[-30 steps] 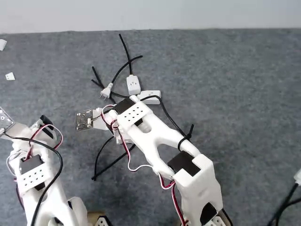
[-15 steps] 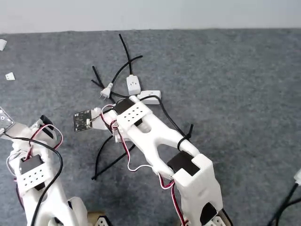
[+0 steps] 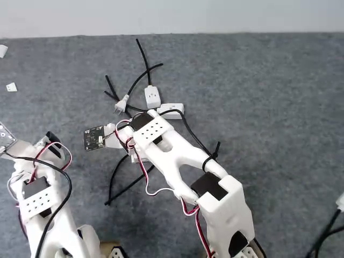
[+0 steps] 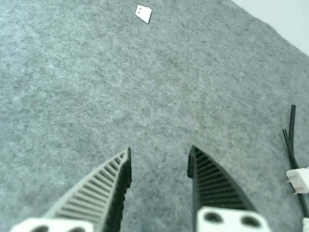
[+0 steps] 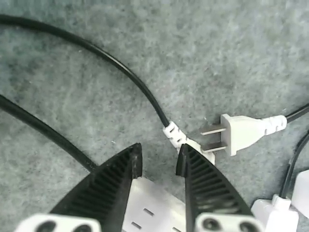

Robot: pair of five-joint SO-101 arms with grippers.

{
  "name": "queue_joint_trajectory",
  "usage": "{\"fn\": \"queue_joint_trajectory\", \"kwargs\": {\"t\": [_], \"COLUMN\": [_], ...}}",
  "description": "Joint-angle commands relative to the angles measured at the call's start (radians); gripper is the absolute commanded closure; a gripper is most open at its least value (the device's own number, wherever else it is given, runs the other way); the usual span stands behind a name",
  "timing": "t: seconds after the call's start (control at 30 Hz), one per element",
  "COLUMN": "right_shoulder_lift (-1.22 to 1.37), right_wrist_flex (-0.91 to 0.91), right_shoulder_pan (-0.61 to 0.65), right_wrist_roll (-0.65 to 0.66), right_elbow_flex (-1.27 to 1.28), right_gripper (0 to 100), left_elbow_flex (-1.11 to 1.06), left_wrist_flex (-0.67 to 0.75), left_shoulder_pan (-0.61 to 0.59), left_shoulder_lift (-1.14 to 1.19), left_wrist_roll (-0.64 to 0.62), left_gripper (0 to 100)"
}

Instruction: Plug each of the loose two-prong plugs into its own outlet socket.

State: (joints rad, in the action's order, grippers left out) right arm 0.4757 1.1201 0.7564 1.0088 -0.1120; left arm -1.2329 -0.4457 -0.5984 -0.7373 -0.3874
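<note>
Loose white plug [image 3: 120, 106] lies on its black cord [image 3: 138, 80] on the grey worktop [image 3: 269, 91], just beside a white outlet socket [image 3: 152, 97]. From above, the right arm [image 3: 172, 156] stretches across the middle to this cluster, while the left arm [image 3: 37, 199] stands at the near left corner, well apart from it. Wide bare felt runs off to the right.

At the left wrist, the left tool [image 4: 158, 162] hangs with its fingers spread and nothing between them, above bare felt. A small white scrap [image 4: 143, 13] lies far ahead, and the plug sits at the very edge.

At the right wrist, the right tool [image 5: 157, 162] is parted a little and pinches nothing. A white socket block [image 5: 154, 208] lies under and between its fingers; I cannot tell whether they touch it. The plug lies just off one fingertip, its prongs pointing toward the block's corded end. Black cords cross the felt ahead.
</note>
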Motion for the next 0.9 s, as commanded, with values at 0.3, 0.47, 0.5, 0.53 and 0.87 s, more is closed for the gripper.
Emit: {"fn": "queue_joint_trajectory", "kwargs": {"t": [0.3, 0.47, 0.5, 0.53, 0.87], "right_shoulder_lift": [-0.088, -0.059, -0.047, -0.035, 0.081], "right_wrist_flex": [-0.008, -0.056, -0.070, -0.087, -0.108], "right_shoulder_pan": [-0.016, -0.010, -0.010, -0.010, -0.016], "right_wrist_roll": [0.006, 0.006, 0.006, 0.006, 0.012], "right_elbow_flex": [-0.048, -0.048, -0.051, -0.051, -0.051], "right_gripper": [85.9, 85.9, 85.9, 85.9, 85.9], "left_elbow_flex": [0.012, 0.012, 0.012, 0.012, 0.010], "left_wrist_flex": [0.035, 0.035, 0.035, 0.035, 0.035], "left_shoulder_pan": [0.002, 0.002, 0.002, 0.002, 0.002], "left_shoulder_lift": [0.002, 0.002, 0.002, 0.002, 0.002], "left_wrist_roll": [-0.002, -0.002, -0.002, -0.002, -0.002], "left_gripper": [82, 82, 82, 82, 82]}}
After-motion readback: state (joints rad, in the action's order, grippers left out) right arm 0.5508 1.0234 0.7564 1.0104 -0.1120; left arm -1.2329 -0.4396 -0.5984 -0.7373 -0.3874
